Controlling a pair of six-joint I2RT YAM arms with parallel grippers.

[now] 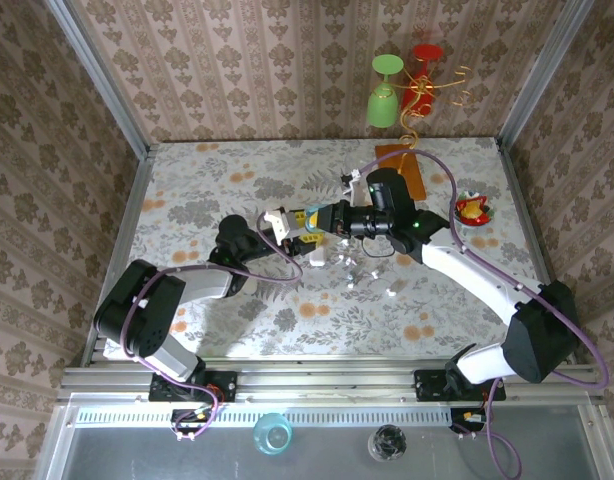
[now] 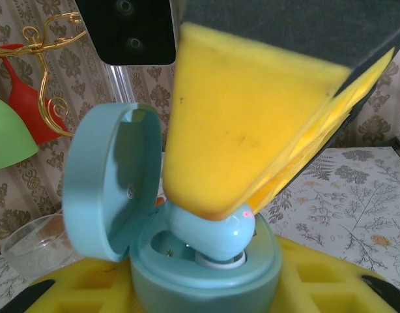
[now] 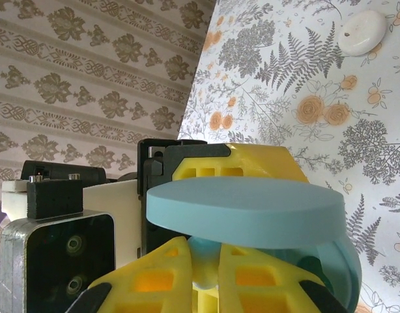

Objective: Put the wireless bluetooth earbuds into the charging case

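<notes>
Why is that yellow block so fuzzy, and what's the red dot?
Left wrist view: the yellow pad sits close to the lens and looks soft; the red dot is a glint, or lamp, on the teal earbud. Top view: sharp, a bright patch on the table.

Charging case (image 2: 200, 280): was held between the fingers of the left gripper (image 1: 299, 222), above the middle of the table (image 1: 217, 190).
Earbud (image 2: 216, 235): was lodged partly in the case, under the tips of the right gripper (image 1: 325, 218).
Small loose pieces (image 1: 390, 292): were scattered on the table just before the grippers.
Bowl (image 1: 459, 205): was set right of the right gripper.
</notes>
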